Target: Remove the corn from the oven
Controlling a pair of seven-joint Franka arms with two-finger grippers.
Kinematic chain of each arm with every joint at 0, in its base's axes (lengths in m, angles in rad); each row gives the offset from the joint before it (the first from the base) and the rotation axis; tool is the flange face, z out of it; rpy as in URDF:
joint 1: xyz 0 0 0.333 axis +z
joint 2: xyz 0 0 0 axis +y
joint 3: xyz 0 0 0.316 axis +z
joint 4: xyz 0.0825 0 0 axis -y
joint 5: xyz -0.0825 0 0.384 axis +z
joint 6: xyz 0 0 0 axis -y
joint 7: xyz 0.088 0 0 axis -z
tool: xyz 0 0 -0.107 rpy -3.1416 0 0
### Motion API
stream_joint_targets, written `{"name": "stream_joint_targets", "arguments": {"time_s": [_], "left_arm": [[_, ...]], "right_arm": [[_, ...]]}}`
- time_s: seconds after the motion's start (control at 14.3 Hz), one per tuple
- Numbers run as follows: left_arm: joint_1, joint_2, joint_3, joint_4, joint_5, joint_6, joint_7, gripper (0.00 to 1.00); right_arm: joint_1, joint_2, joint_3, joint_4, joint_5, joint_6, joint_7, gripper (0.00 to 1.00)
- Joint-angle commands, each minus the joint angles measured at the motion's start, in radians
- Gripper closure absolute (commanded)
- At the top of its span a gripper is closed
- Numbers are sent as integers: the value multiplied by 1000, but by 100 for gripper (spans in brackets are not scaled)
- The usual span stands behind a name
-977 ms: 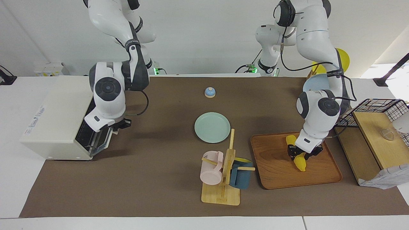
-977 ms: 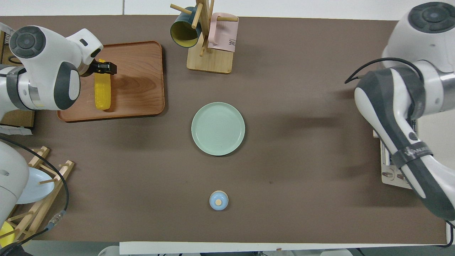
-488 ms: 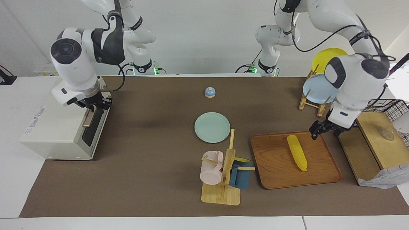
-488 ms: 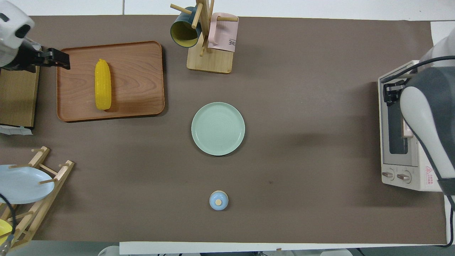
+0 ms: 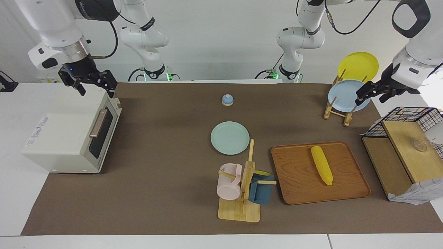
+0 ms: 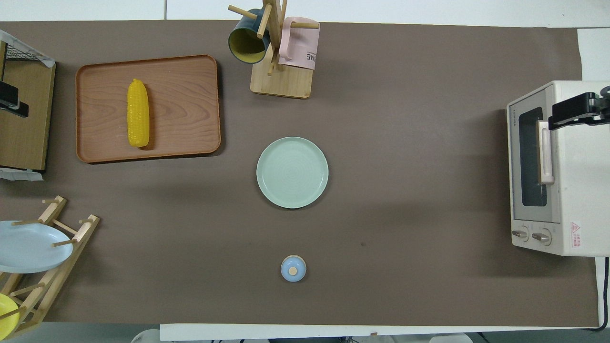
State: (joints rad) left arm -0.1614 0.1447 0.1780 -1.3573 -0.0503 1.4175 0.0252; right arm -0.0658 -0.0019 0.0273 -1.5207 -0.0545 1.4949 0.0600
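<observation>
Corn out, oven shut, both grippers free and raised.

Corn (image 5: 322, 165) lying flat on the wooden tray (image 5: 297, 186) toward the left arm's end of the table, tapered tip pointing away from the robots, nothing touching it. Oven (image 5: 65, 138) at the right arm's end, door closed, bar handle (image 5: 98, 123) flush across the dark glass. Right gripper (image 5: 91, 82) up over the oven's top edge, fingers spread and holding nothing. Left gripper (image 5: 375, 92) aloft by the plate rack (image 5: 341, 110) and the wire basket (image 5: 408, 117), fingers parted, likewise empty. Judging by this: removal looks complete, with corn set down and the door closed again. Seemingly nothing left but parking the arms. Green plate (image 5: 229, 137), bell (image 5: 227, 100) and mug stand (image 5: 242, 193) apparently not involved.
</observation>
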Motion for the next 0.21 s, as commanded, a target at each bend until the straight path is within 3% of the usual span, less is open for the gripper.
{"name": "stream_joint_targets", "arguments": {"time_s": [0.0,0.14], "left_arm": [[-3,-5,-9,17,17,-29,27,0],[-4,-5,-14,15,14,-28,27,0]], "right_arm": [[-31,22,8,23,24,-22,-8,0],[-34,26,8,33,21,-22,-9,0]]}}
